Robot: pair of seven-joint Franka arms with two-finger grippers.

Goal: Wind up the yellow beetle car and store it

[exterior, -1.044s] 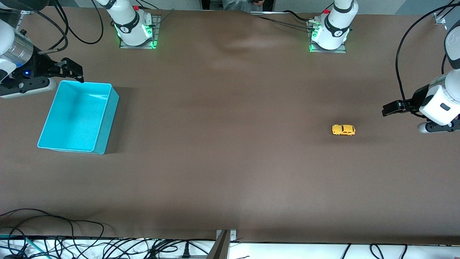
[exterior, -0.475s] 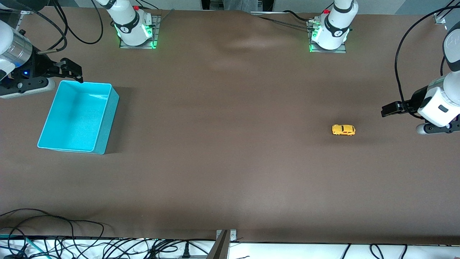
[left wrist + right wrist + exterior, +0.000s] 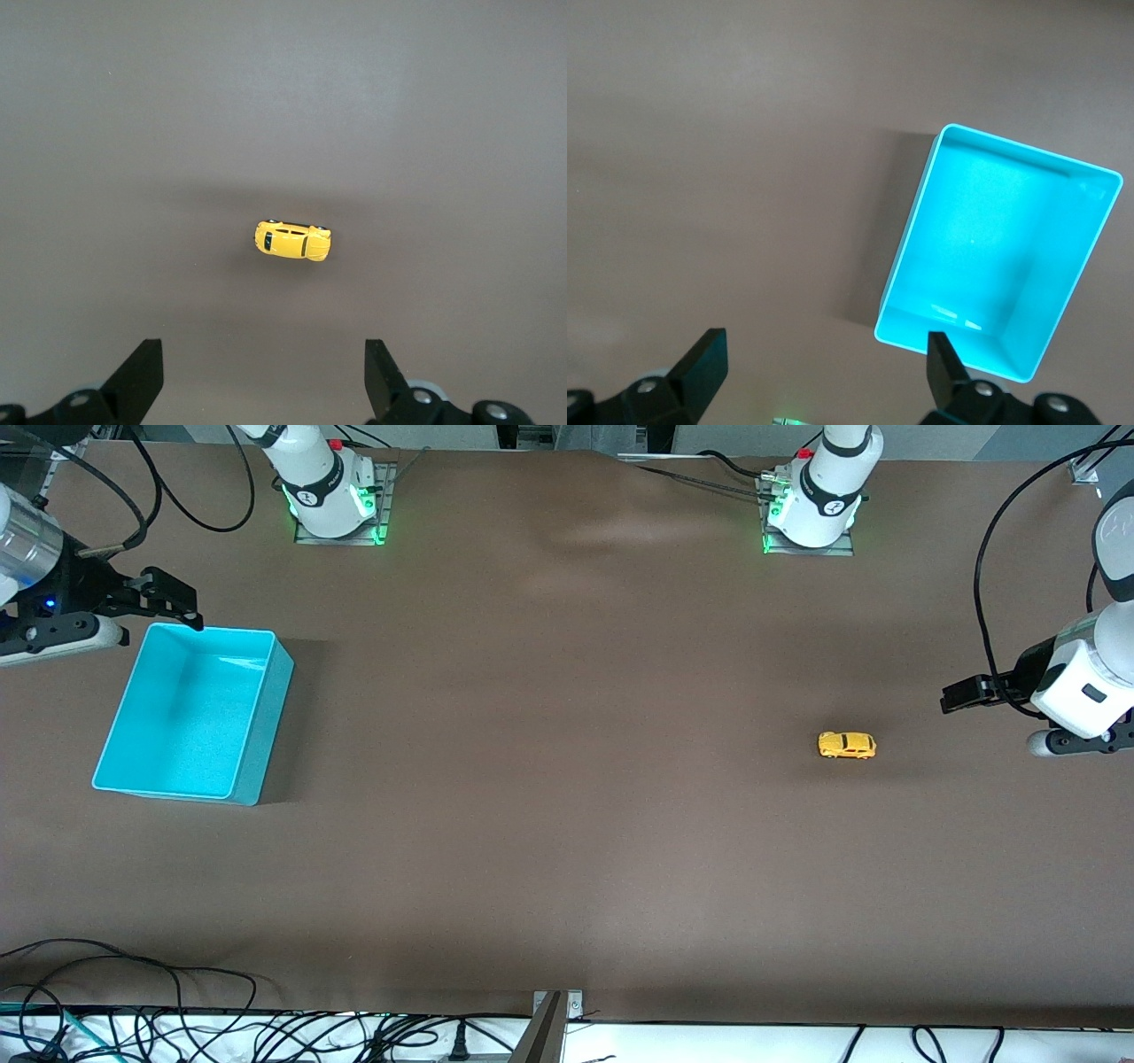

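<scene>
Both grippers hang up in the air with their jaws spread wide and nothing between them. Up by the left arm's end of the table, the left gripper hovers over bare brown tabletop, just short of the yellow beetle car, which sits on its wheels on the cloth, apart from everything else. From the left wrist view the little car shows plainly from above, yellow-orange with dark windows, lying crosswise between the lines of the two black fingers but well clear of them; the fingers stand far apart at either side of the view. At the right arm's end of the table the right gripper hangs high above the rim of the turquoise bin, at the corner that lies farthest from the front camera. The bin is a rectangular open tub, standing upright, and its inside holds nothing. The right wrist view looks down on the same bin, its bright floor and walls in sight, with that arm's dark fingers parted widely. Car and bin are well apart, toward opposite ends of the table. Loose black cables trail along the table edge nearest the front camera.
</scene>
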